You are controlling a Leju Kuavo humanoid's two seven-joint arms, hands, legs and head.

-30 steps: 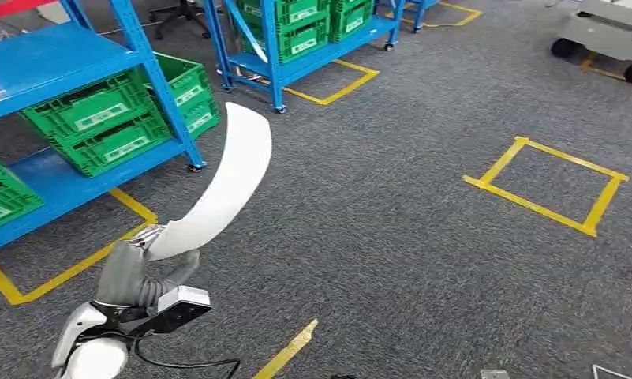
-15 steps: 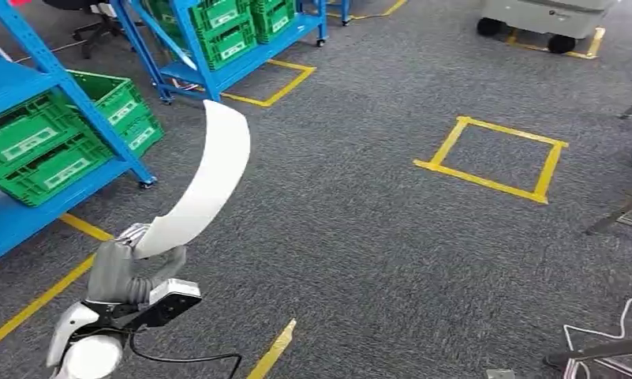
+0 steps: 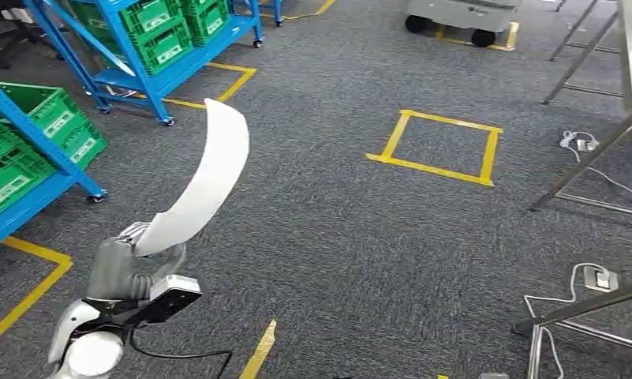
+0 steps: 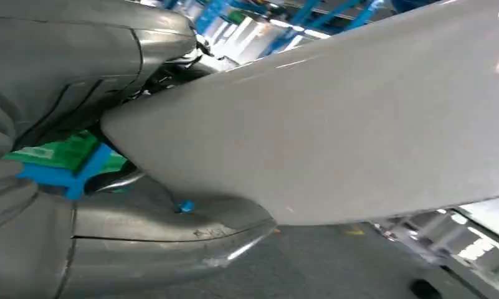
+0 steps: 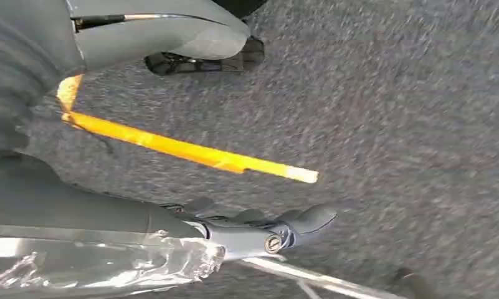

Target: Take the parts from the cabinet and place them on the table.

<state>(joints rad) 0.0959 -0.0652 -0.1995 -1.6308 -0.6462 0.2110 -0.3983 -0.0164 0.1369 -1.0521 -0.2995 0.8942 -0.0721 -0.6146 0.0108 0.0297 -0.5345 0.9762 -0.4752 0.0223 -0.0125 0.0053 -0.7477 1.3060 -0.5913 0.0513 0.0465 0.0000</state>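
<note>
One curved white part (image 3: 204, 183), smooth, glossy, crescent-shaped, gripped at its lower end by the left hand (image 3: 131, 260) at near left, rising over grey carpeted floor (image 3: 336, 229). Right hand (image 5: 172, 37) hanging above the carpet, fingers apart, holding nothing. Two blue metal shelf racks (image 3: 131, 55) at far left, stacked with green slotted plastic crates (image 3: 28, 150). One square of yellow tape (image 3: 436, 147) at centre far. Thin metal legs (image 3: 588, 154) at right.
</note>
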